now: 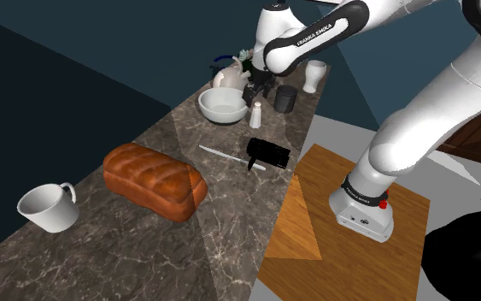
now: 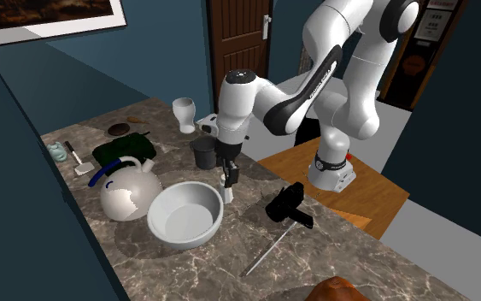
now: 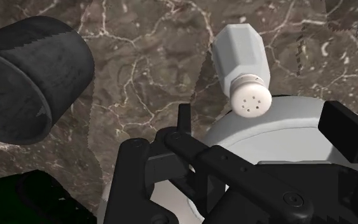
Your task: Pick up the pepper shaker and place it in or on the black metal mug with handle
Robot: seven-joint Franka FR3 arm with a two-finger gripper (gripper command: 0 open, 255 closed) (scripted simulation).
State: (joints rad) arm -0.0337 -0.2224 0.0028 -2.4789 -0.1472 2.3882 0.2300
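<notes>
Worktop [image 1: 102, 256], dark veined stone, logged near to far in the shoulder view.

Near end: white cup [image 1: 46, 207], then a brown loaf [image 1: 155, 181]. Past the loaf a knife [image 1: 221, 155] lies flat, with a black block [image 1: 270, 152] at its right end. None of these bears on the task.

Far end: white bowl [image 1: 221, 115]. Just to its right, by the shoulder view, stands the pepper shaker [image 1: 255, 115]. It is drawn plain white and is upright on the stone, long axis vertical, holed cap up. The black mug [image 1: 285, 98] stands near it, a little farther and to the right, mouth up and apart from the shaker.

Gripper [image 2: 227, 175]: hangs pointing down, close over the shaker. In the wrist view the fingers [image 3: 133, 181] stand apart with nothing between them. The shaker's cap lies just ahead of the fingertips, not in the gap. The gripper is therefore spread and has hold of nothing.

Key relation: the shaker is below the gripper and slightly forward of it. Judgement: a small shift to centre over the cap, then a straight descent, should bring the fingers to either side of the body. The bowl's rim is close on one side, so there is a risk of clipping it.

Beyond: a white goblet [image 1: 316, 75] and a pale kettle [image 1: 226, 79].
</notes>
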